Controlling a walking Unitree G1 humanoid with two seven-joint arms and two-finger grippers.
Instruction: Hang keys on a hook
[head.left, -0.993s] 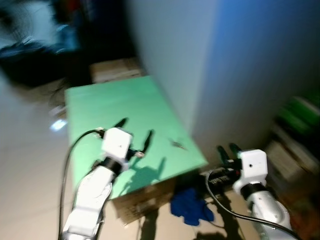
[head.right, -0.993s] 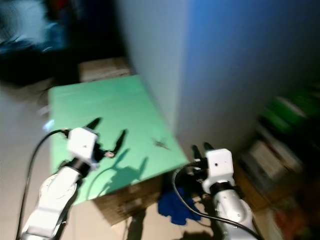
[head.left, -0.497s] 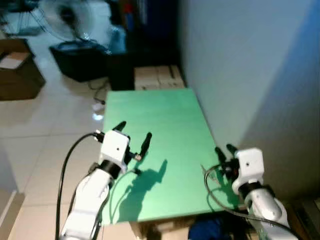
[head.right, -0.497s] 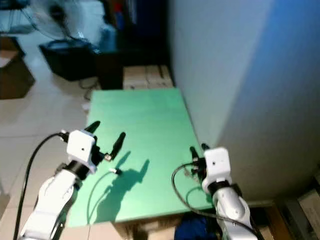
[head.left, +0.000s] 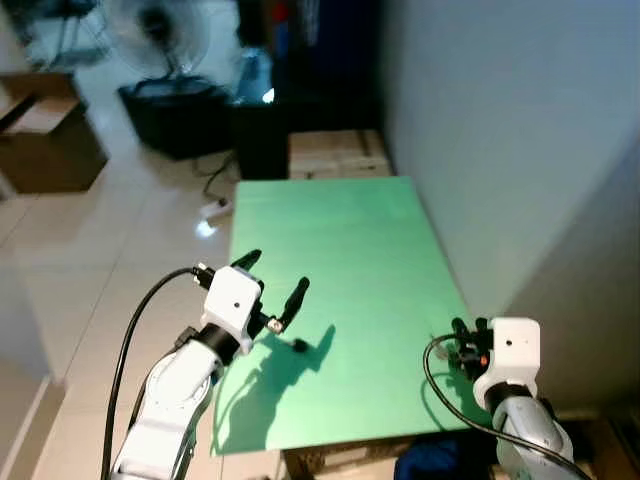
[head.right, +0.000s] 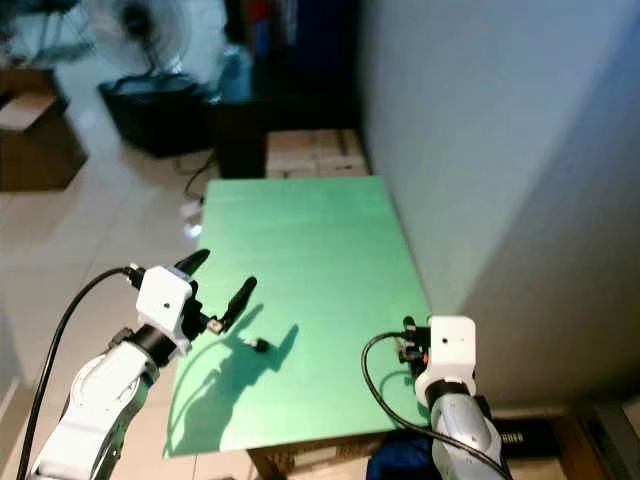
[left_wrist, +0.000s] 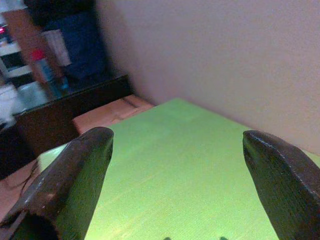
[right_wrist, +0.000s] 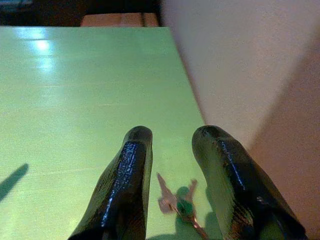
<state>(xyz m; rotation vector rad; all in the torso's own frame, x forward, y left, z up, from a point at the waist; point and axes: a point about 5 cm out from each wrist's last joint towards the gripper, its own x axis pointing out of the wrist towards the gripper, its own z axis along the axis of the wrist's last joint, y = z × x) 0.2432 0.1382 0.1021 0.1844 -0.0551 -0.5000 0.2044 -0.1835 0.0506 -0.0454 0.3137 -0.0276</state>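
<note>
The right gripper (right_wrist: 172, 192), fingers parted, is now hovering over the small metal keys with a green tag (right_wrist: 179, 204) at the lower right of the flat green tabletop (head.left: 340, 240), closer than before, so a grasp looks imminent; the left gripper (head.left: 274, 283) is holding spread mid-frame.

Both arms reach forward, the left tool (head.left: 275, 283) spread wide, the right tool (right_wrist: 172, 165) parted narrowly.

Green table (head.left: 340, 230) — pale wall (head.left: 500, 120)
</note>
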